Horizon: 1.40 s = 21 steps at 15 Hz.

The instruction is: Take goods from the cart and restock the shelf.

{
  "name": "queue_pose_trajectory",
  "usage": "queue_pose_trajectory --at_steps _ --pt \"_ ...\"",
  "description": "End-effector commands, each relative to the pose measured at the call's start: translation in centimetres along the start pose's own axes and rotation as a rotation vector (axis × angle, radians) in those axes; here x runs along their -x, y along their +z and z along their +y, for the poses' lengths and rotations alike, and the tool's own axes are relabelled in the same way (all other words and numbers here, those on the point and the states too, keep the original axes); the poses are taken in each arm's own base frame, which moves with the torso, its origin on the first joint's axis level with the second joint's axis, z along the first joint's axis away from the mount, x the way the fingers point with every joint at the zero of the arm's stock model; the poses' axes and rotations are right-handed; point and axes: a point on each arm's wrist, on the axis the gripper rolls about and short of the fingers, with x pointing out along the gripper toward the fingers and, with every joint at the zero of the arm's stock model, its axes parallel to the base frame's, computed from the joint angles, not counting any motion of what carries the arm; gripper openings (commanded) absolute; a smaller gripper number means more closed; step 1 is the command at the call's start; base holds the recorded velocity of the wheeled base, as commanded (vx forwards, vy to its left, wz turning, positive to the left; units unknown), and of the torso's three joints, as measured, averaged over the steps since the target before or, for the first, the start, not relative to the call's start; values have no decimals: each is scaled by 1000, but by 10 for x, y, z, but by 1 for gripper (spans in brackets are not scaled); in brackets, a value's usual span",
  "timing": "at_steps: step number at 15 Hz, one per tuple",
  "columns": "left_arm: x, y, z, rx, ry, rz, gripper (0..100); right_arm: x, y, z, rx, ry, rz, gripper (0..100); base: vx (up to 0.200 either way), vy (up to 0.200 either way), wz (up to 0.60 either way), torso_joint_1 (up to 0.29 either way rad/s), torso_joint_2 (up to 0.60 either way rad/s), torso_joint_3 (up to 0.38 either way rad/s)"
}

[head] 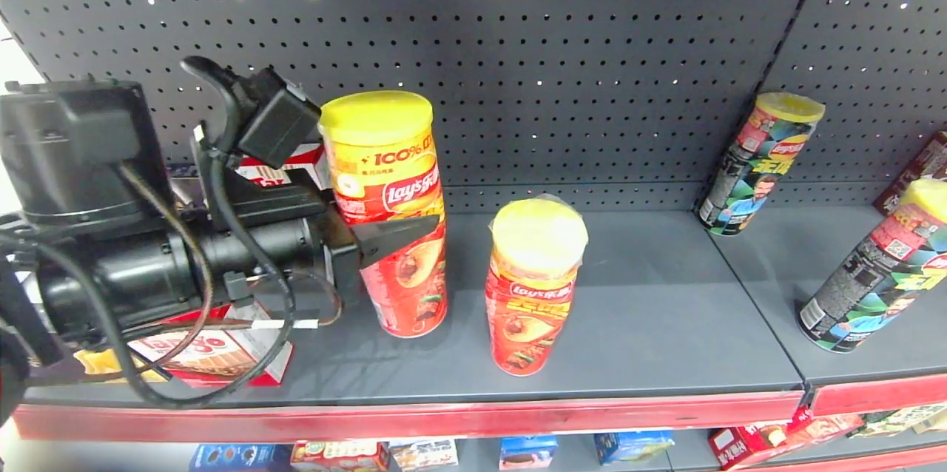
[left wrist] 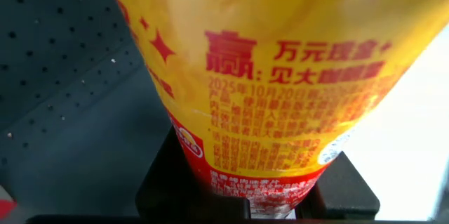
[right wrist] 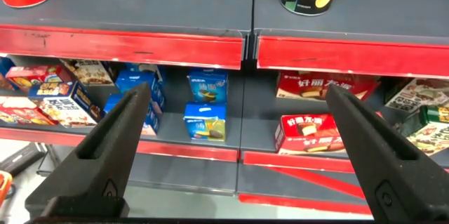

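My left gripper [head: 392,224] is shut on a tall chips can [head: 385,206] with a yellow lid, yellow top and red lower half. The can is upright over the left part of the grey shelf board [head: 651,324]; I cannot tell whether its base touches the board. In the left wrist view the can [left wrist: 280,76] sits between the black fingers [left wrist: 163,187]. A shorter red chips can [head: 534,287] with a yellow lid stands to its right, apart from it. My right gripper [right wrist: 238,147] is open and empty, held in front of the lower shelves.
A pegboard wall [head: 562,72] backs the shelf. Two dark cans [head: 762,161] [head: 877,276] stand on the right section. Red boxes [head: 214,357] lie under my left arm. Below the red shelf edge [right wrist: 140,45] are blue boxes [right wrist: 205,108] and red boxes [right wrist: 316,131].
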Motion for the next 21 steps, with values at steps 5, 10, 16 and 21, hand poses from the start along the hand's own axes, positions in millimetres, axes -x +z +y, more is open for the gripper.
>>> queue_pose_trajectory --at_steps 5,10,16,21 --pt "-66 -34 48 3 -80 -20 0 0 0 0 0 1 5 100 0 0 0 0 0 0" --pt "-89 -35 71 -12 -147 -56 0 0 0 0 0 1 5 100 0 0 0 0 0 0" --pt "-117 -29 92 -60 -196 -96 0 0 0 0 0 1 5 100 0 0 0 0 0 0" --pt "-133 -38 99 -68 -204 -63 0 0 0 0 0 1 5 100 0 0 0 0 0 0"
